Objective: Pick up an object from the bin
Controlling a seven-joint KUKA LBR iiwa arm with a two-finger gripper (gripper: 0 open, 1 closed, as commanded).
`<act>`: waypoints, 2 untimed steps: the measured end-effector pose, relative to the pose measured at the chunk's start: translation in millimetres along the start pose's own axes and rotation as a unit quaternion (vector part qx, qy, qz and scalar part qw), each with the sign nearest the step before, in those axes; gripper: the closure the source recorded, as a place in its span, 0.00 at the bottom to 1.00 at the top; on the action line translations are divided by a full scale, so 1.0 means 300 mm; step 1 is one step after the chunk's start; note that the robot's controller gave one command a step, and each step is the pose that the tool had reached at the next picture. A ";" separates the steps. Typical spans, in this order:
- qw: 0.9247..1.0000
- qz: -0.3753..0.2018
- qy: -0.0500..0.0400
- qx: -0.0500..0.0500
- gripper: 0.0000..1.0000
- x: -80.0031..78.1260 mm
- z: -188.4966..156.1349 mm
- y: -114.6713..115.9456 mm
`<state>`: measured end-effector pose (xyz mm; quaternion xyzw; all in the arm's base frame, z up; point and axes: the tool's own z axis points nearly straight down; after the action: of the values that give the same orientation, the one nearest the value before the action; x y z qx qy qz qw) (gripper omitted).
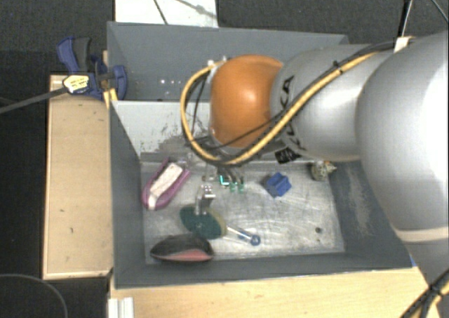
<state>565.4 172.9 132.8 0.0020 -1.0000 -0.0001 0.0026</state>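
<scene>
In the grey metal bin, a pink-and-white oblong object was seen leftmost. Mid-floor, a dark green round pad was overhung by the gripper, whose spread could not be made out. The pad was judged light, soft, best pinched across its rim. "KUKA" was partly legible on the silver arm.

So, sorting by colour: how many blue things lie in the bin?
2: a blue block right of the floor's centre, and a blue-tipped stick near the front wall. The arm may hide others.
</scene>
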 end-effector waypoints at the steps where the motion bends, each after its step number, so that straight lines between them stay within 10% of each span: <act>1: 0.993 -0.117 -0.005 -0.001 0.00 -0.014 0.030 0.156; 2: 0.965 -0.262 -0.006 -0.001 0.00 -0.067 0.211 0.231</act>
<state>585.0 242.3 69.4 0.2636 -0.9646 -0.0015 -0.0035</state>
